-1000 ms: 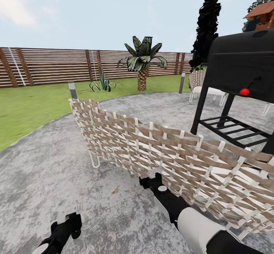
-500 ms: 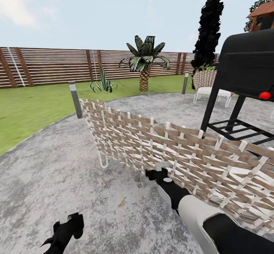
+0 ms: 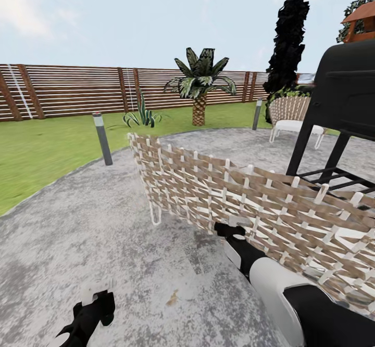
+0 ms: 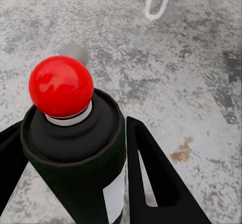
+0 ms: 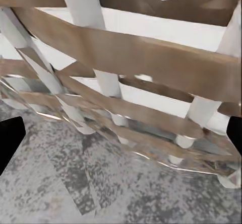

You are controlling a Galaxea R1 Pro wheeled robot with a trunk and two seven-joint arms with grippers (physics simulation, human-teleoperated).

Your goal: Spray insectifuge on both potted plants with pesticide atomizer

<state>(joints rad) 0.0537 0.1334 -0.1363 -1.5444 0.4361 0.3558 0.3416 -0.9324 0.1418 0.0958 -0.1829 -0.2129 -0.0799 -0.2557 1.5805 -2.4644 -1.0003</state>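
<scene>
Pesticide atomizer (image 4: pixel 75 148) sits upright between the black fingers (image 4: pixel 151 173) of the left gripper (image 3: pixel 96 303), clamped, red ball tip up, white label band facing the camera. In the head view that gripper sits at lower left over grey paving (image 3: pixel 78 232). Right gripper (image 3: pixel 232 228) at centre, tight against a woven wicker chair back (image 3: pixel 250 206); fingertips at the frame edges, spread apart, holding nothing. One potted plant (image 3: pixel 139 115) stands upper left on the lawn (image 3: pixel 41 149) by the slat fence (image 3: pixel 67 89). Palm (image 3: pixel 200 84) and black grill (image 3: pixel 346 92) farther right.
</scene>
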